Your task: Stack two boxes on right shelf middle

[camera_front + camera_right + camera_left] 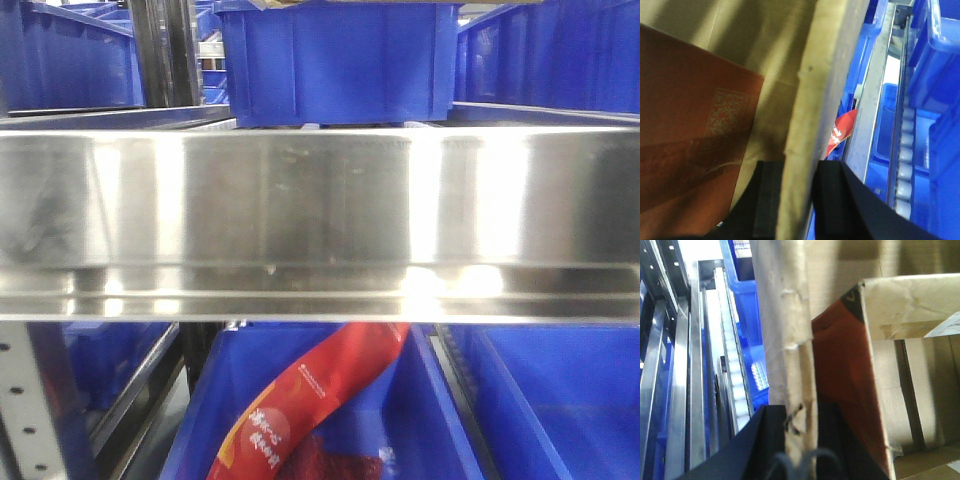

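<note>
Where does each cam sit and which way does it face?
Front: faces the steel shelf lip head-on, blue bins above and below; no robot part visible.
Left wrist: looks along the left pincer, shut on a cardboard box wall; shelf rails at left.
Right wrist: looks along the right pincer, shut on a cardboard box wall too; bins at right.
Shared: the red packet shows in front and right wrist views.

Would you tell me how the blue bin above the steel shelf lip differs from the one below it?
The upper bin shows only its outer wall, contents hidden; the lower bin is seen from above and holds a red packet. Both are blue plastic.
</note>
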